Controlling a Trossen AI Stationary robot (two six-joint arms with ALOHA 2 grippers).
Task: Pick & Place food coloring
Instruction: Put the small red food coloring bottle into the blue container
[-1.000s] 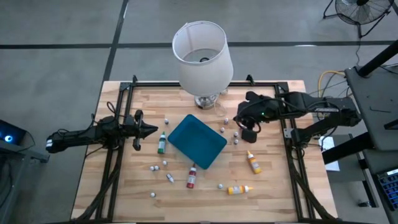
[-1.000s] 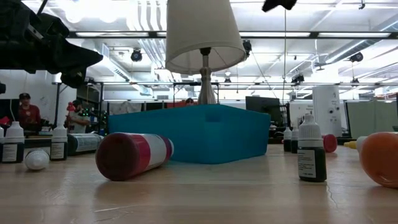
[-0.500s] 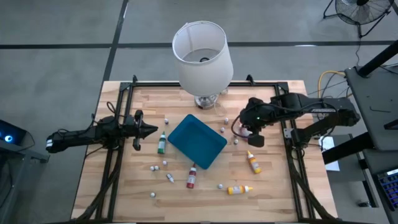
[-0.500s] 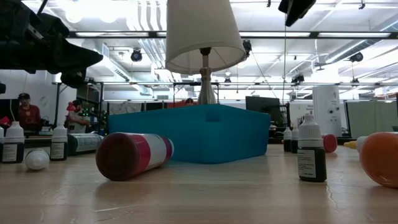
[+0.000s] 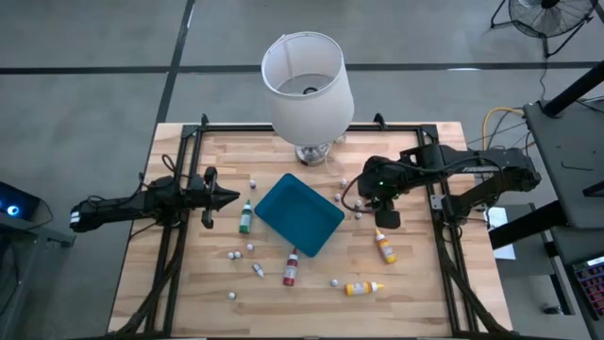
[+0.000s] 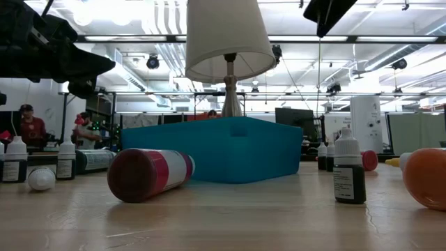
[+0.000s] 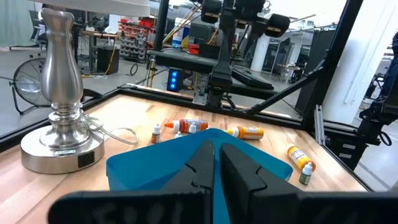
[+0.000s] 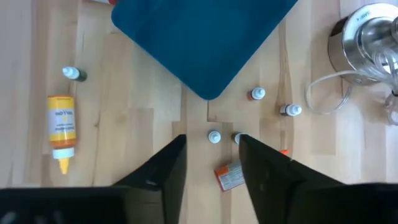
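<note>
The right claw [image 5: 386, 215] has moved out beside the teal tray [image 5: 298, 214] and spread — hovering over an orange bottle [image 5: 384, 246], seemingly ready to descend; the left claw [image 5: 224, 197] waits, pressed together.

The wooden table [image 5: 189, 274] bears a lamp [image 5: 307, 85], teal tray [image 5: 297, 214] and scattered bottles [image 5: 384, 246].

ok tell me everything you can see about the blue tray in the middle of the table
The blue tray is a flat, rectangular teal dish with rounded corners and a low raised wall, plastic by its look. It sits flat on the wooden table, turned diagonally, just in front of the lamp base. It appears empty. Small bottles lie scattered around it; a red one lies close by its near corner, contact unclear. Neither gripper touches it.
</note>
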